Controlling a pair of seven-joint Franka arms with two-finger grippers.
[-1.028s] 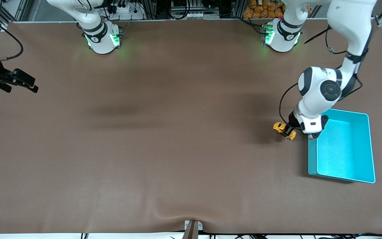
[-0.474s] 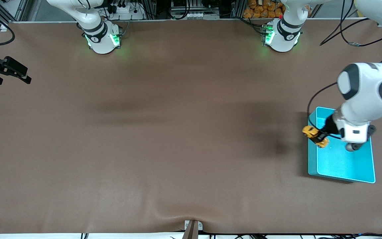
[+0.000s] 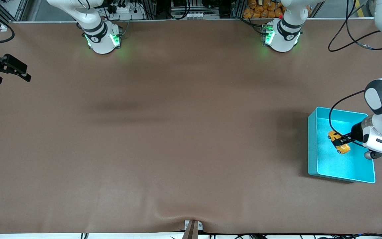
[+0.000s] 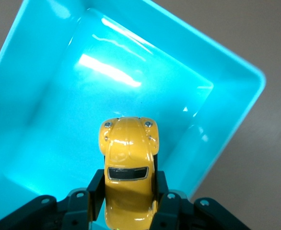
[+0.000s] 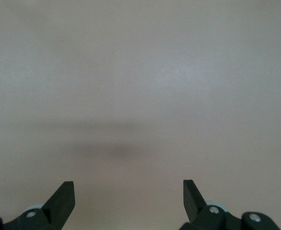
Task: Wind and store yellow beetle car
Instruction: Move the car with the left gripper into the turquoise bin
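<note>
The yellow beetle car (image 3: 338, 142) is a tiny rounded toy with dark windows. My left gripper (image 3: 341, 142) is shut on the yellow beetle car and holds it in the air over the inside of the turquoise bin (image 3: 313, 146). In the left wrist view the car (image 4: 128, 158) sits between the two black fingers (image 4: 95, 191), its nose pointing over the bin's floor (image 4: 59, 120). My right gripper (image 3: 23, 73) is open and empty, waiting over the table's edge at the right arm's end. In the right wrist view its gripper (image 5: 128, 194) shows only bare table between the fingertips.
The turquoise bin stands on the brown table mat (image 3: 177, 132) at the left arm's end. A small metal bracket (image 3: 192, 227) sits at the table edge nearest the front camera. The left arm's cable (image 3: 337, 109) hangs over the bin.
My left gripper has carried the car from beside the bin, across its rim, to over the bin's inside. My right gripper has drawn a little toward the table's edge.
</note>
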